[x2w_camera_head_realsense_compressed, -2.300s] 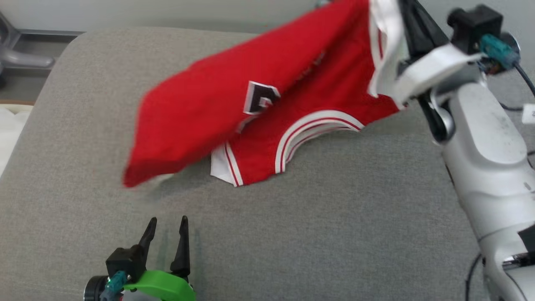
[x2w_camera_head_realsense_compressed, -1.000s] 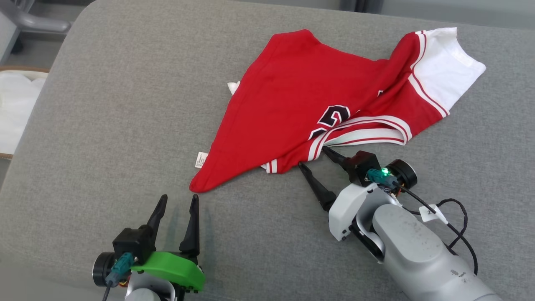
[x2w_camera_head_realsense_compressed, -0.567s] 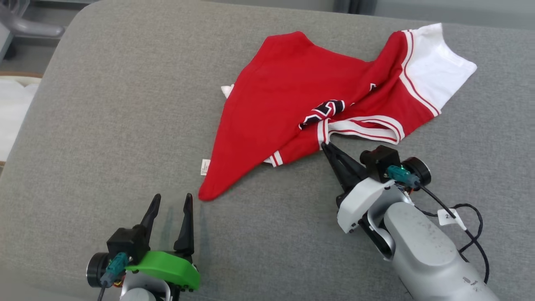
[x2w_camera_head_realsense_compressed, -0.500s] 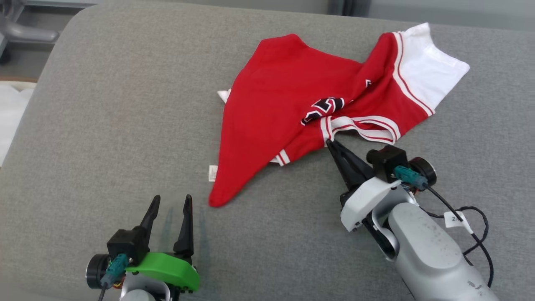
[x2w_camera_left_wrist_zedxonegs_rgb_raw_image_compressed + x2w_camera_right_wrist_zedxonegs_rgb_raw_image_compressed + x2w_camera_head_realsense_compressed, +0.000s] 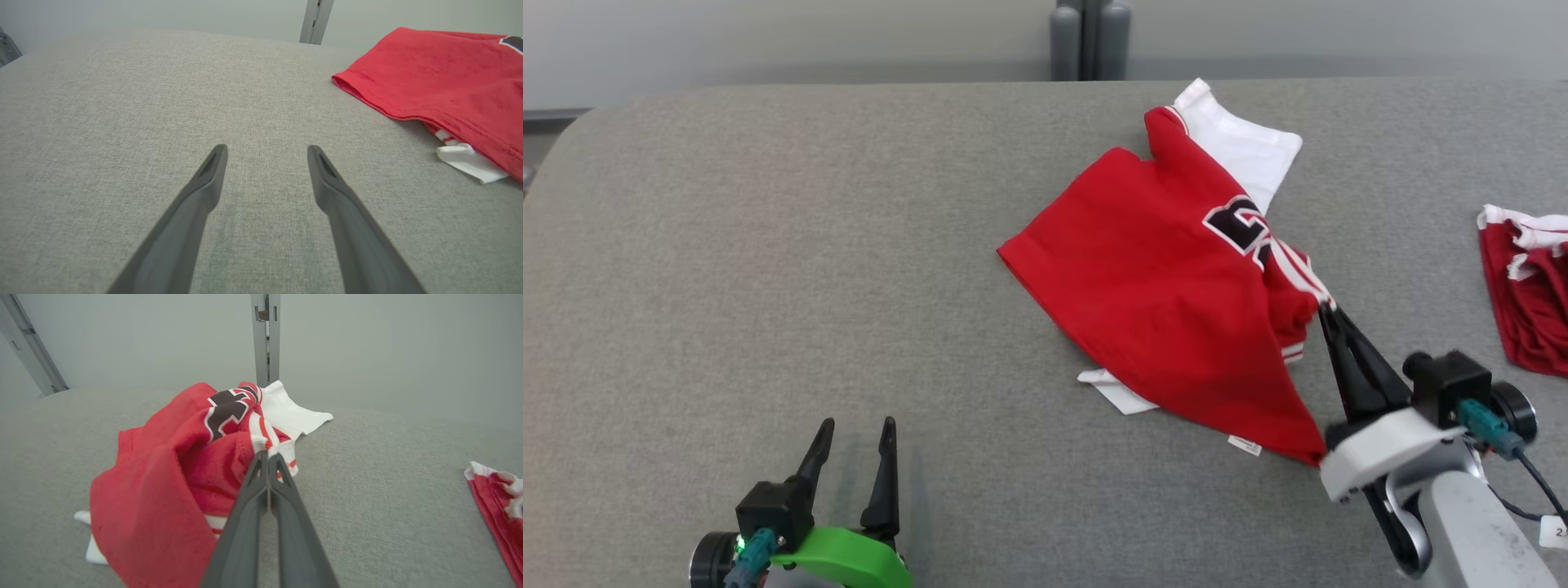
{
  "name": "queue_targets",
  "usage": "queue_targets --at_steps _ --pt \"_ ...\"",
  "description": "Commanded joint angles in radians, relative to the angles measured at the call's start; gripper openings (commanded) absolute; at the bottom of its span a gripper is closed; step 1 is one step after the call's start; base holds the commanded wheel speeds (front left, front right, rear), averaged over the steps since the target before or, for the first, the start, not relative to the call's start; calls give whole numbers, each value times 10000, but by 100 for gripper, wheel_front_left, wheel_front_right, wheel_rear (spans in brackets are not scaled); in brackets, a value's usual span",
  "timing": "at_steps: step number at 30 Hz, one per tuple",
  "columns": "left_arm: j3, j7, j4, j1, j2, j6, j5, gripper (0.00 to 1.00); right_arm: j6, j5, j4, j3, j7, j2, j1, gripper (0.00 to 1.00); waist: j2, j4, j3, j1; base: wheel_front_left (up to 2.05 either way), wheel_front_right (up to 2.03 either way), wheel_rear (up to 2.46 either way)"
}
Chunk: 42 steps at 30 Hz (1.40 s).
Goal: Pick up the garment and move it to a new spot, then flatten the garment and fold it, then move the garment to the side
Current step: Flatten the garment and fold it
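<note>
The garment (image 5: 1168, 286) is a red jersey with white trim, a white sleeve and a black number, lying bunched right of centre on the grey padded table (image 5: 768, 245). My right gripper (image 5: 1325, 309) is shut on the garment's white-striped edge and lifts that part slightly; the right wrist view has the fingertips pinching the trim of the garment (image 5: 196, 457). My left gripper (image 5: 858, 426) stands open near the front left, apart from the cloth. In the left wrist view its open fingers (image 5: 212, 171) hover over bare table, with the garment (image 5: 441, 81) at upper right.
A second red and white cloth (image 5: 1527, 286) lies at the table's right edge, also visible as the cloth (image 5: 498, 506) in the right wrist view. A grey post (image 5: 1082, 39) stands behind the far edge. The table's left half is bare grey fabric.
The right gripper closed on the garment's striped edge and pulled it, so the jersey has swung round and bunched. The head camera has also shifted. The left gripper stays open.
</note>
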Motion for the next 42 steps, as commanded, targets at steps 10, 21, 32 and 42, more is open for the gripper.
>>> queue_targets --at_steps 10,21,32,42 --pt "-271 -3 -1 -157 31 -31 35 100 -13 -1469 276 -1465 -15 349 697 100 0 -751 -229 0 0 0 0" --pt "-288 -3 119 94 28 -31 107 100 -13 -1567 -174 311 -13 517 2183 100 0 -460 -243 0 0 0 0" --pt "-366 -3 161 -8 28 -31 165 100 -13 -2155 1488 242 -13 613 1420 100 0 -202 -97 0 0 0 0" --pt "-423 -3 198 -117 28 -31 86 100 -7 -1940 2112 839 -2 739 815 0 0 120 -17 0 0 0 0"
